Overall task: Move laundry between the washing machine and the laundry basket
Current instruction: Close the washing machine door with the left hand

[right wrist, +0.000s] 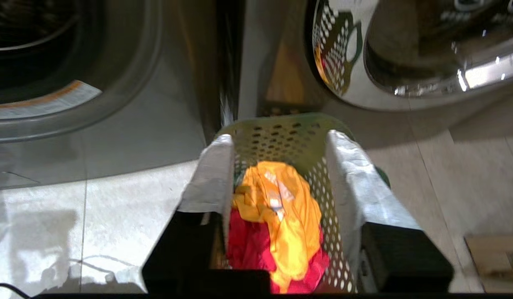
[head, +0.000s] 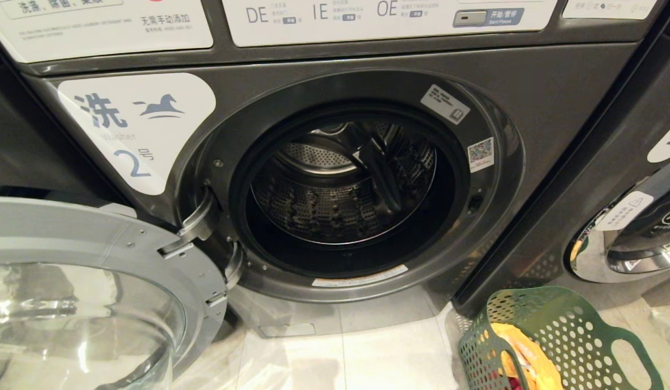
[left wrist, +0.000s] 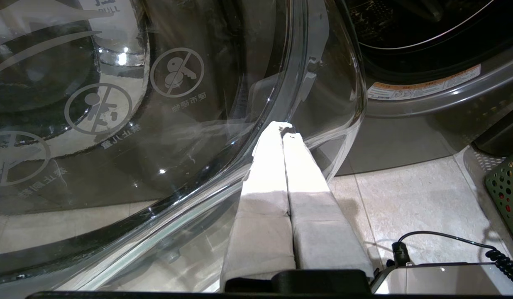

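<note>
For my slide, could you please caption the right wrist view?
Open right end effector above green laundry basket holding orange garment.

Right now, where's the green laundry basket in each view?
Head: green laundry basket at lower right, on the floor beside the washer.
Left wrist: only a perforated edge at the right border.
Right wrist: centre, clothes inside.
Shared landmark: warning label under the drum opening.

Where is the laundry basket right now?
The green laundry basket sits on the floor at the head view's lower right, before the neighbouring machine, with yellow and red laundry inside.
</note>
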